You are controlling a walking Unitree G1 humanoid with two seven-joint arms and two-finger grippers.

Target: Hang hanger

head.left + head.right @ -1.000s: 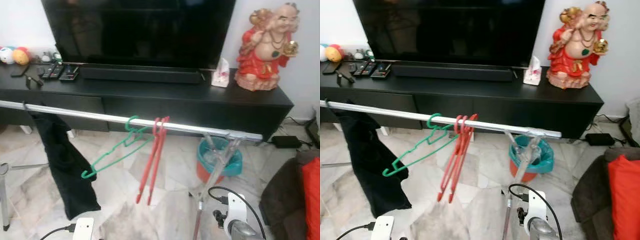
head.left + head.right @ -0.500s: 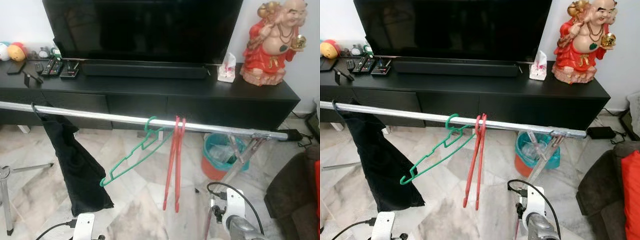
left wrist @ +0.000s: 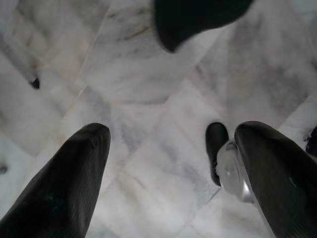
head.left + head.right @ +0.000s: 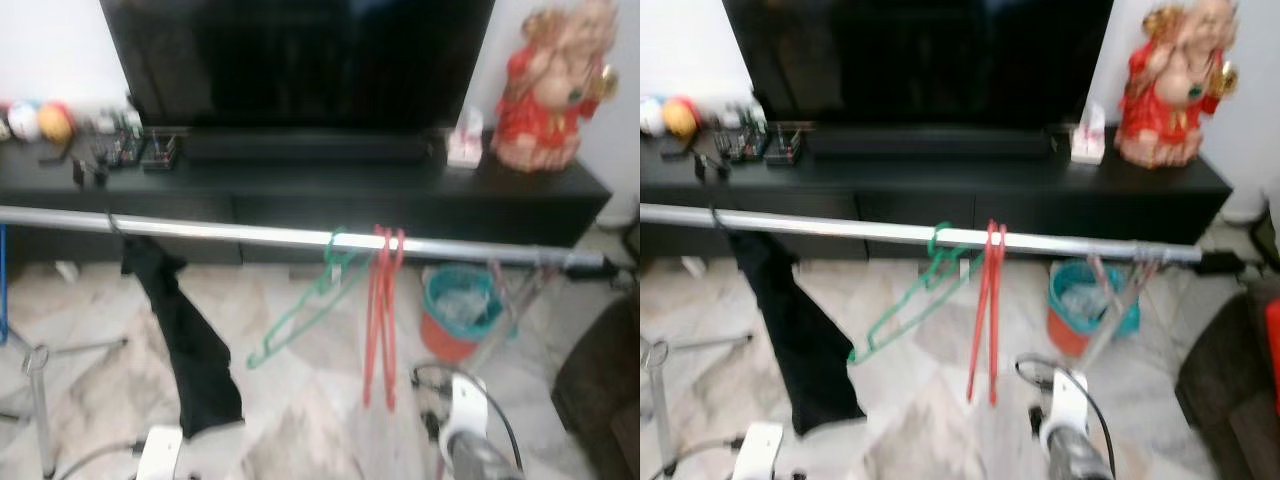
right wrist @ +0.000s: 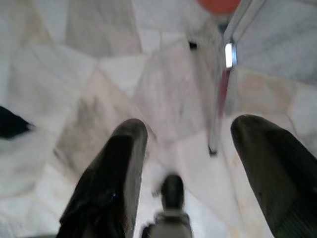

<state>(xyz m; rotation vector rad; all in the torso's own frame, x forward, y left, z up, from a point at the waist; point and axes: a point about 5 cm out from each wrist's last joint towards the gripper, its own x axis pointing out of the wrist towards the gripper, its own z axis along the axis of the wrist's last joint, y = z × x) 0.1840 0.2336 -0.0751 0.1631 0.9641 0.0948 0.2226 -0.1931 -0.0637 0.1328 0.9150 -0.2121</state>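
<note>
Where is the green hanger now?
The green hanger hangs tilted on the metal rail, between the black cloth on its left and the red hangers.

- The rail (image 4: 250, 234) carries a black garment (image 4: 185, 335) near its left end, then a green hanger (image 4: 305, 305) touching a red hanger (image 4: 381, 315) at mid-rail — bare bar lies between garment and hangers.
- Right of the red hanger the rail is bare up to the stand legs (image 4: 520, 300), with a teal bin (image 4: 462, 312) behind them.
- A black TV console (image 4: 400, 190) stands just behind the rail.
</note>
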